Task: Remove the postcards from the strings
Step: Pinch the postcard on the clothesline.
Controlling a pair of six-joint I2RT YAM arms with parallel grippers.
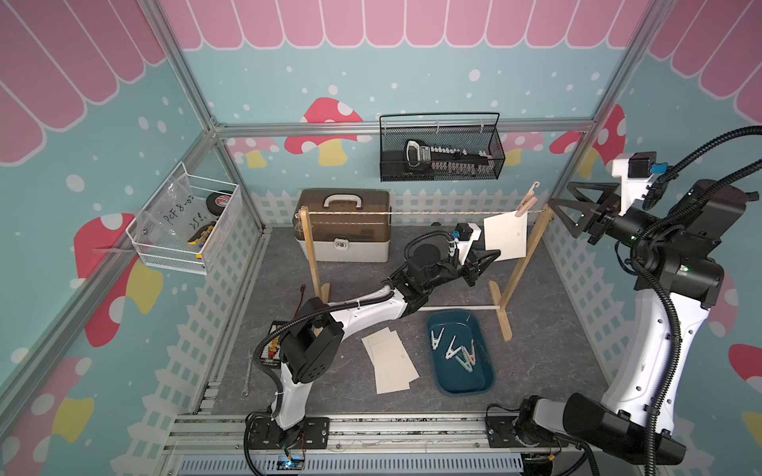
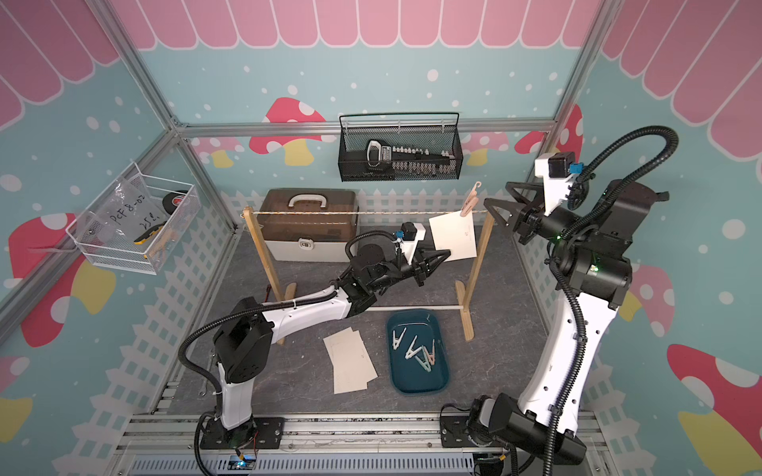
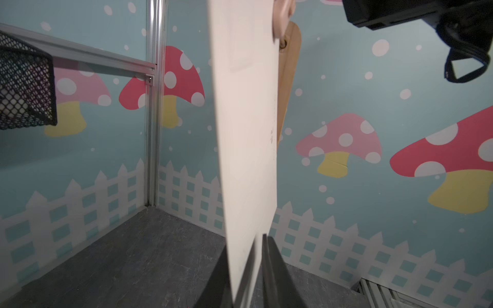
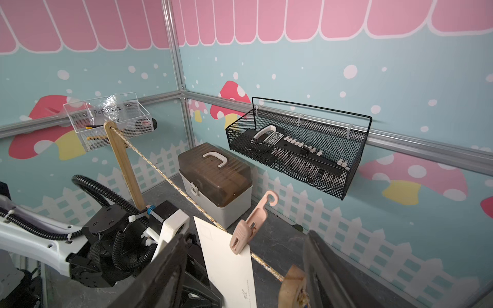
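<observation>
At the right-of-frame end of the twine, just beside the wooden upright, one postcard hangs by its upper right corner from a pink clothespin. The other postcards lie in a loose stack on the table at lower centre of both top views, next to a blue tray of loose pins. The left gripper reaches in from the lower left and is pinched onto the hanging card's lower left corner. In the left wrist view the card rises out of the narrow slot between its fingers. The right gripper hovers spread wide and empty at twine height, close to the top of the upright. The coming move turns on the clothespin. It lies just to frame left of the right gripper, apart from it, and in the right wrist view it sits beyond and between the two spread fingers. Its long axis stands tilted, hooked tail up, biting end down on twine and card. The right arm is plainly the nearer, so it likely has to squeeze the tail while the left draws the card clear.
</observation>
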